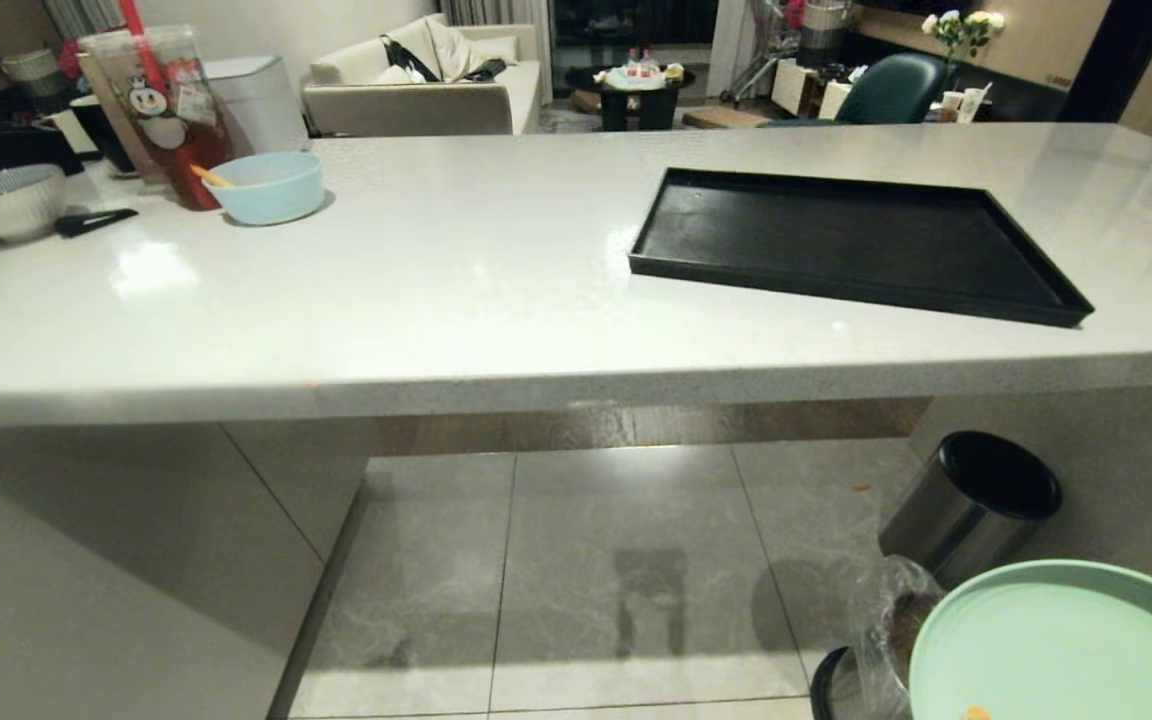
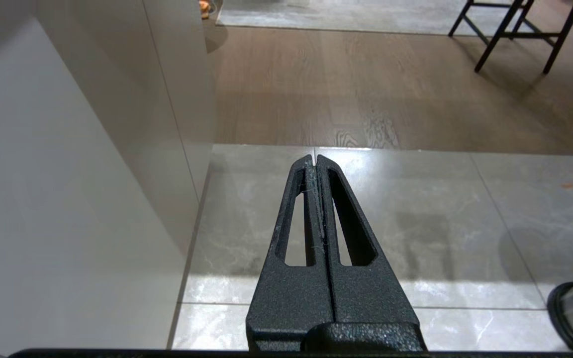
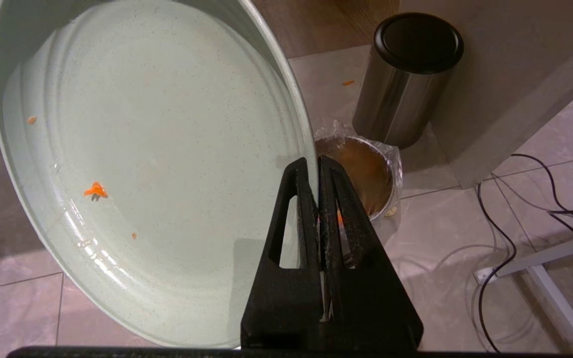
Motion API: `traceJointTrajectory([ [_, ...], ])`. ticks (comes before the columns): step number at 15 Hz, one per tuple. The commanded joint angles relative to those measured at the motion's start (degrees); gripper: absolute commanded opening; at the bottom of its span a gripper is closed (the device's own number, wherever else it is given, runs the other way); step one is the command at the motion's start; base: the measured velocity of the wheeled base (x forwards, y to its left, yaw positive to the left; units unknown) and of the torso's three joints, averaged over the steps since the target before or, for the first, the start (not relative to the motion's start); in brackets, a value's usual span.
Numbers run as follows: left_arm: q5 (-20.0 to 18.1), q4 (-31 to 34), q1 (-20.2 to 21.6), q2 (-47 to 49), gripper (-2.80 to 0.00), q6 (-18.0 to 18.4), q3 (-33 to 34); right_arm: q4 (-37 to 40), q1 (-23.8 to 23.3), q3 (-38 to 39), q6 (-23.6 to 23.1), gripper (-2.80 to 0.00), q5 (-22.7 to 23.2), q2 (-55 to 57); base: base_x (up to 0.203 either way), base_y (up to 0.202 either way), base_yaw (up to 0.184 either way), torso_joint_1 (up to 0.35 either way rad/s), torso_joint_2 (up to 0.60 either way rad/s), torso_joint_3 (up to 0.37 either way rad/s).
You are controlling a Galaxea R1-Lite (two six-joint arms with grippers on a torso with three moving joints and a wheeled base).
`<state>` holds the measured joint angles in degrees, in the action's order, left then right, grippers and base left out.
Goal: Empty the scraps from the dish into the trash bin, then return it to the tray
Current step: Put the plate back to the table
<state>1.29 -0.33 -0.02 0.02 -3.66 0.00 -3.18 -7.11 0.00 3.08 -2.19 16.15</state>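
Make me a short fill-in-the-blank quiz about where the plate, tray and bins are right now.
1. The right gripper is shut on the rim of the mint-green ____.
2. The black tray on the counter holds ____.
3. The bin just beyond the gripper is lined with a clear ____.
4. The other steel bin has a ____ top.

Missing words: plate; nothing; bag; black

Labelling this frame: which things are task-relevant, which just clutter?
Job:
- dish, pinched at its rim by right gripper
- leftover scraps on it
- bagged trash bin
- tray

Lying about:
- black-topped bin
- blue bowl
- snowman cup
- left gripper, shut, idle
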Motion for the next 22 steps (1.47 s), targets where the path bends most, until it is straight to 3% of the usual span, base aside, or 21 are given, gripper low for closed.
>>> traceJointTrajectory([
  [1,0.0,0.0,0.0,0.1,-2.8,0.0,0.0,0.0,0.0,0.0,0.1,-2.8,0.0,0.1,0.0,0.0,0.0,0.027,-0.44,-0.388],
  [22,0.0,0.0,0.0,0.1,-2.8,0.0,0.0,0.0,0.0,0.0,-0.1,-2.8,0.0,0.1,0.0,0.0,0.0,0.156,-0.52,-0.368],
])
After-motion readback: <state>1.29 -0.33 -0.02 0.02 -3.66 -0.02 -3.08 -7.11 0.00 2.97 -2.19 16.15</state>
